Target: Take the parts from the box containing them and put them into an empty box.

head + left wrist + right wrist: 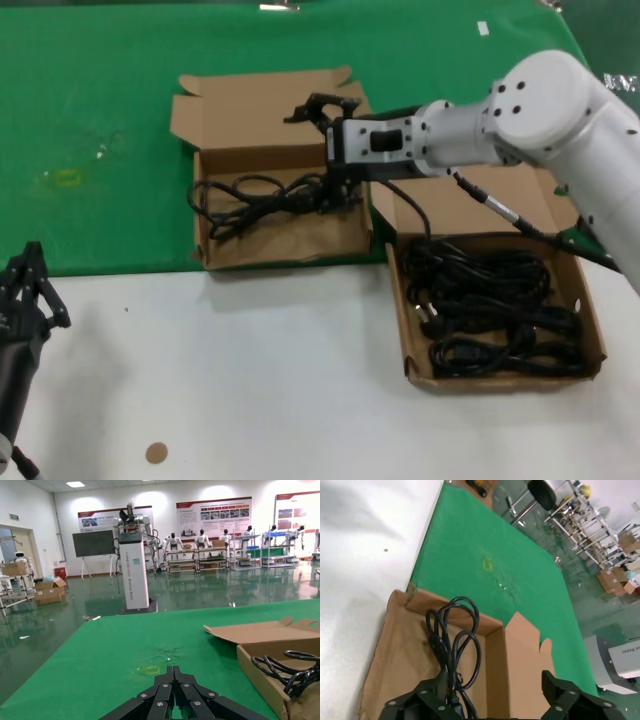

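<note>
My right gripper (320, 155) reaches over the box (285, 252) on the green cloth, fingers spread wide open. One black cord bundle (255, 195) lies on that box's floor under and beside the gripper. In the right wrist view the cord (452, 640) runs past one finger (427, 697), and nothing sits between the fingers of the gripper (495, 700). The box containing the parts (500, 378) stands to the right on the white table, with several black coiled cords (490, 300) inside. My left gripper (25, 290) waits shut at the near left edge; its own view shows it (173, 672) pressed together.
Green cloth (100, 150) covers the far half of the table and bare white tabletop (250, 380) the near half. A small brown disc (155, 452) lies near the front. Both boxes have open lid flaps (255, 100) standing behind them.
</note>
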